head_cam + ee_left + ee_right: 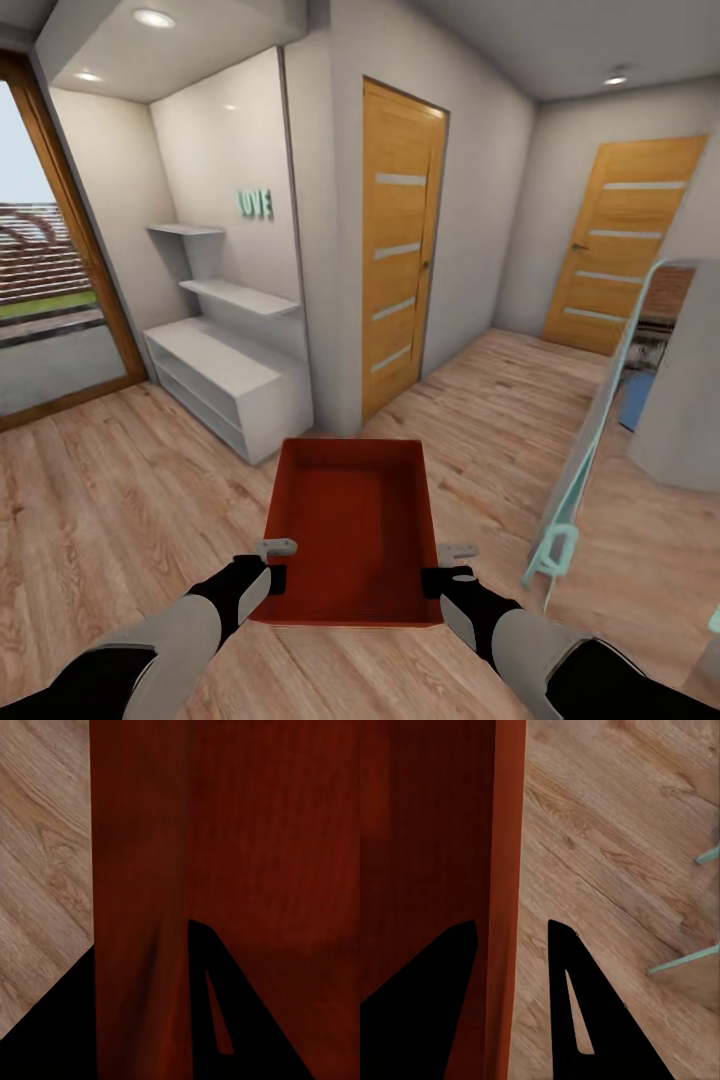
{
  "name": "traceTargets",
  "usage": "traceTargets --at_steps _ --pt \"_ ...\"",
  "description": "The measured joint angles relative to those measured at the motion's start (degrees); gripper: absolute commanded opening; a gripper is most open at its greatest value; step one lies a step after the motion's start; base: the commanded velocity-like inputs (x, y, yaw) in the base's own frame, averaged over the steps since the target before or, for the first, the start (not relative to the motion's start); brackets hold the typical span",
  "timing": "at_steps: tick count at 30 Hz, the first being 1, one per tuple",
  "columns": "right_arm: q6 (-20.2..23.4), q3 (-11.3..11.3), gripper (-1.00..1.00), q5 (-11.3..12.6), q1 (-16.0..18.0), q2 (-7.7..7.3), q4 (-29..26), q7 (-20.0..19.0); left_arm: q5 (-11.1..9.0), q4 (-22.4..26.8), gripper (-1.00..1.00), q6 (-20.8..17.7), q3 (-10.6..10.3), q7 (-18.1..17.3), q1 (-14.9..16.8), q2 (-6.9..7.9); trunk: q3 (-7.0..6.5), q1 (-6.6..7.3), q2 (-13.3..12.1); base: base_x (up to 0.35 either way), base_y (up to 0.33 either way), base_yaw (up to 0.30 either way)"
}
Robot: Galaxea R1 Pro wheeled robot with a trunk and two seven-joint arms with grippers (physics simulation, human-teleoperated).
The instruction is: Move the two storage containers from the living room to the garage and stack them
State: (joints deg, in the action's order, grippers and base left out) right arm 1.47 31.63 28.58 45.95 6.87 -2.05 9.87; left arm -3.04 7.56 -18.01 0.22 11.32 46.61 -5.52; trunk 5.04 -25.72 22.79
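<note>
**Red-orange bin carried between both grippers in a wood-floored hallway**

Wood-plank floor (120, 500) runs across the whole head view. At far left stands a wood-framed glass door (40, 280) with greenery outside, then a white alcove with two wall shelves (235, 295) and a low white cabinet (225, 385). The left gripper (272, 562) is closed on the left wall of the storage container (345, 525); the left wrist view has that red wall (139, 870) running between its dark fingers (232, 1020). The container is open-topped, held level above the floor straight ahead of the robot. Behind it a honey-wood door (400, 250) with frosted strips is closed. The right gripper (448, 565) clamps the opposite wall, one finger (585, 1012) outside, one inside. A second matching door (620, 245) stands at right, beside a pale teal-edged frame (585, 450).
</note>
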Motion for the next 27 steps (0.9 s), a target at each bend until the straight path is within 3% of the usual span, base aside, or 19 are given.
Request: traceTargets --at_steps 27 --pt "0.03 0.06 -1.00 0.08 -0.01 -0.03 -0.04 -0.01 0.34 0.03 -1.00 -0.02 0.29 -0.05 -0.01 -0.03 0.00 0.00 0.00 0.322 0.000 -0.009"
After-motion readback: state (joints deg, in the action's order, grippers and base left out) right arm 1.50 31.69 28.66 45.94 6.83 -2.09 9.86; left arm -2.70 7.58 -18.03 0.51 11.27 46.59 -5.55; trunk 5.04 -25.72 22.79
